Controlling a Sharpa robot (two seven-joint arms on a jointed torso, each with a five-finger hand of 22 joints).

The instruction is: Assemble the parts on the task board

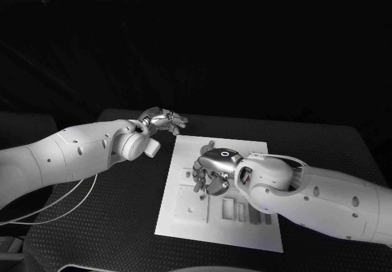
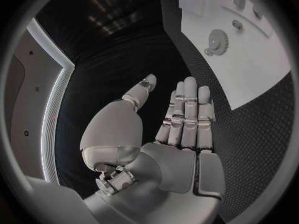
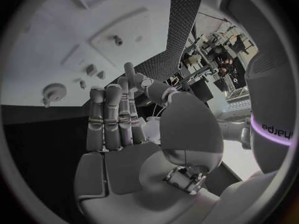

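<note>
Black cloth covers the table [image 1: 106, 226], with the white task board [image 1: 184, 224] lying at its middle, long side running away from the robot. Over the board's centre hangs the right hand [image 1: 211, 173], palm down; the right wrist view shows its fingers [image 3: 112, 117] straight and side by side, thumb closed towards their tips, holding a small cylindrical peg. Off the board's far left corner, above bare table, the left hand [image 1: 163, 121] is raised; the left wrist view shows its fingers [image 2: 189, 117] extended together, thumb out to the side, palm empty. A small gear [image 2: 217, 41] rests on the board, seen in both wrist views, near its edge, with a small knob-like part [image 2: 237, 24] close by. Raised blocks and slots [image 1: 238, 211] mark the board's near end beside the right wrist. A cable [image 1: 65, 207] trails from the left arm across the table.
</note>
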